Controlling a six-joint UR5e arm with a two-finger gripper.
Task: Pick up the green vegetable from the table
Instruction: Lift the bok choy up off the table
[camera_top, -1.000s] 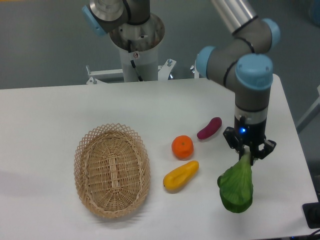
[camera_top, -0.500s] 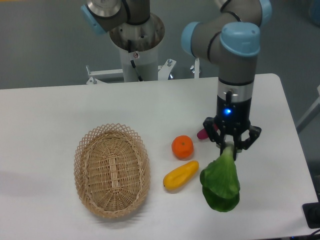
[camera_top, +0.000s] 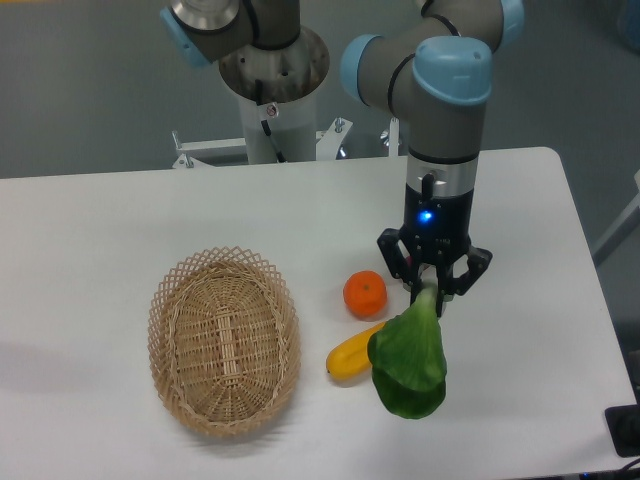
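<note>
The green vegetable (camera_top: 408, 359) hangs leaf-down from my gripper (camera_top: 431, 292), which is shut on its whitish stem. It is lifted above the white table (camera_top: 90, 230), just right of the yellow vegetable and partly covering that one's right end. The arm comes down from the upper middle, with a blue light lit on the wrist.
A woven wicker basket (camera_top: 224, 340) lies at the left. An orange (camera_top: 364, 294) sits just left of the gripper, and a yellow elongated vegetable (camera_top: 351, 353) lies below it. The robot's base column (camera_top: 272, 90) stands at the back edge.
The arm has carried the green vegetable leftward, from near the right edge to beside the orange and yellow vegetable. The purple piece that showed earlier is now hidden behind the gripper.
</note>
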